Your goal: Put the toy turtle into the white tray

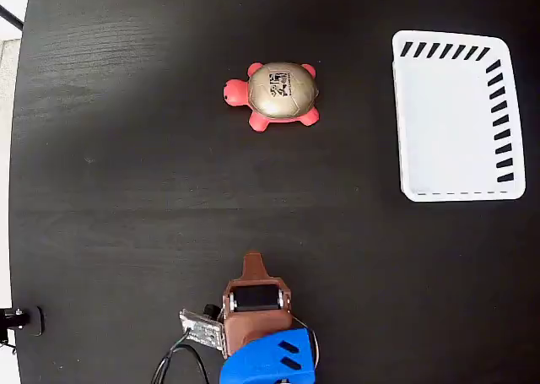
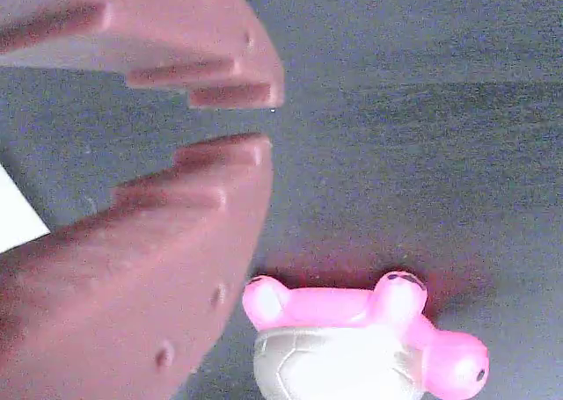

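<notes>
A: In the fixed view we look straight down on a black table [image 1: 126, 190]. The toy turtle [image 1: 274, 95] sits in the upper middle, right way up, its gold shell with dark marks on top and its red-pink head pointing to the picture's left.

B: And we see the white tray [image 1: 456, 118] well apart from it at the right edge, dark slanted slots along its top and right sides, with nothing in it.

A: The brown gripper [image 1: 253, 259] is at the bottom centre on a blue arm [image 1: 270, 359], its tip pointing up toward the turtle but far short of it. From here we cannot tell how wide the jaws stand.

B: In the wrist view we get that answer. The gripper [image 2: 264, 123] shows two brown fingers [image 2: 158, 242] filling the left side, their tips only a narrow slit apart, and nothing lies between them.

A: So nearly closed and holding nothing. We also see the toy turtle [image 2: 369, 338] at the bottom edge, pink here, partly cut off, resting on the dark table [image 2: 422, 110], just beside the lower finger in the picture.

B: They do not touch, as the fixed view tells.
</notes>
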Available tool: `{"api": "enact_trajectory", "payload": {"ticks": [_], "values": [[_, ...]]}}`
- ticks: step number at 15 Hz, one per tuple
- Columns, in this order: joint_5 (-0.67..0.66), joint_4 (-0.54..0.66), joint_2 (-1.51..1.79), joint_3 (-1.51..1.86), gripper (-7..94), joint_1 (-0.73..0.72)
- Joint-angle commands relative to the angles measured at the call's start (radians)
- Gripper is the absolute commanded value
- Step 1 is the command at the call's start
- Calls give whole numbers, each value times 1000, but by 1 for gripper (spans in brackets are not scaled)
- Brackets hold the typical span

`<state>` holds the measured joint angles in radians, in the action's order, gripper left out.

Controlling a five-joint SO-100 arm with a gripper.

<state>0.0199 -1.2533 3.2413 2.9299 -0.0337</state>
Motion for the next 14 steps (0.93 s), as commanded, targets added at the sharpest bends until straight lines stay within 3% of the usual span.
{"api": "enact_trajectory", "payload": {"ticks": [1, 3, 6, 8, 11, 14], "values": [[9, -20, 12, -11, 0, -18], [17, -20, 9, -11, 0, -11], [41, 201, -201, -41, 0, -18], [48, 287, -457, -181, 0, -3], [23, 275, -815, -460, 0, 34], [-15, 181, -1104, -755, 0, 80]]}}
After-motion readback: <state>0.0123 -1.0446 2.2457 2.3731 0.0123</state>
